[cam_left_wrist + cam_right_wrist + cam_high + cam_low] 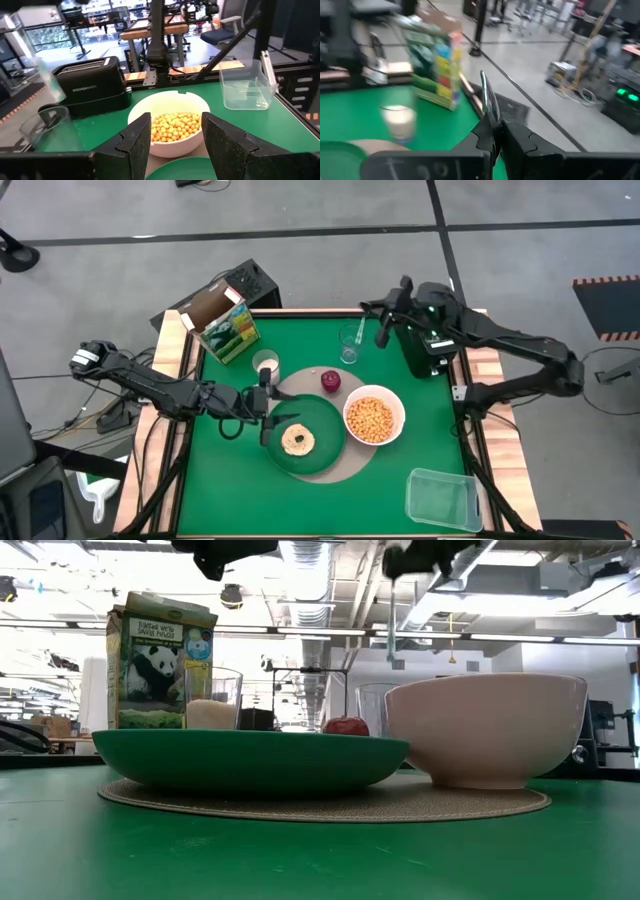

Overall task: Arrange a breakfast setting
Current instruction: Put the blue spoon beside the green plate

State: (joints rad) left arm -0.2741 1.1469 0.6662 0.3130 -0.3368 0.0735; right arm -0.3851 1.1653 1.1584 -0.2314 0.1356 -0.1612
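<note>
The mat (352,470) is round, tan and woven, lying near the middle of the green table (430,420). On it sits a dark green plate (335,442) toward the left edge, with a round, pale tan bagel (298,441) lying flat in its middle. Touching the plate on its right side is a white bowl (391,405), filled with small golden cereal balls. A dark red fruit (331,381) stands at the mat's far rim, between plate and bowl. Just off the mat toward the far left corner is a small milk glass (266,363), holding white milk. A clear tumbler (348,345) stands upright near the far edge.

The left gripper (266,406) hovers above the plate's left rim, its jaws partly open and empty, with the bowl showing between them in the left wrist view. The right gripper (384,328) hangs over the table's far edge, beside the clear tumbler, its jaws pinched narrow on the silver spoon (487,101), whose slim handle stands out past the fingertips.

A cereal box (222,323) stands at the far left corner, a black toaster (432,345) at the far right, and a clear tub (443,498) near the near right corner.
</note>
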